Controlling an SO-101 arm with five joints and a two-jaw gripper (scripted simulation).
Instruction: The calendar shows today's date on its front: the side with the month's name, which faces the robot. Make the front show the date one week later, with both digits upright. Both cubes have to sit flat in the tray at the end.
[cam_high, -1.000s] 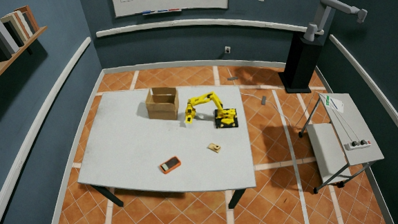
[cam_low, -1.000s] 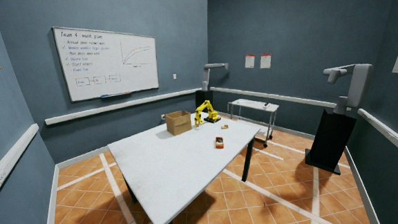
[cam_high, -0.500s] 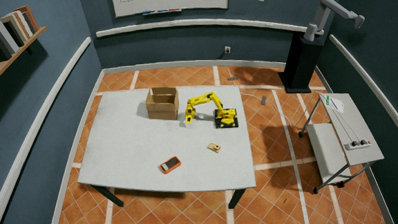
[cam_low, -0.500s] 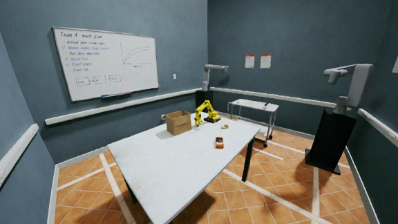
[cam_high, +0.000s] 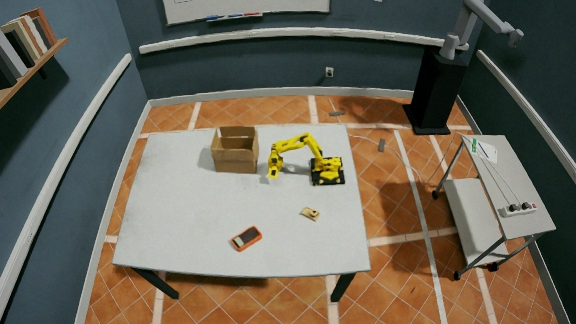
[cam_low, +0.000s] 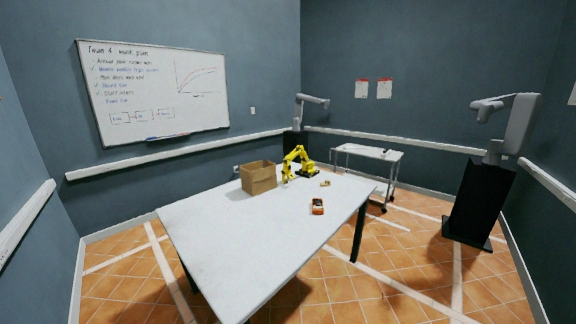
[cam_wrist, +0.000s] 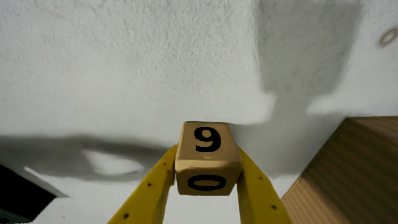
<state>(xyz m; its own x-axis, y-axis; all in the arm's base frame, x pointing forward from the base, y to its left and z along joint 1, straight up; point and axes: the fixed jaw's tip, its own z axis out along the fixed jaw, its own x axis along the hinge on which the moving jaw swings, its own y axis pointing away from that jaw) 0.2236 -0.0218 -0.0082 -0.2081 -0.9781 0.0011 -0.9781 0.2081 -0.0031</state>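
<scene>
Wrist view: the hand (cam_wrist: 207, 187) grips a wooden cube (cam_wrist: 206, 157) showing 9 and 0, beside a cardboard box (cam_wrist: 345, 175).

Office meeting room: whiteboard (cam_low: 152, 90), table (cam_low: 260, 235).
</scene>
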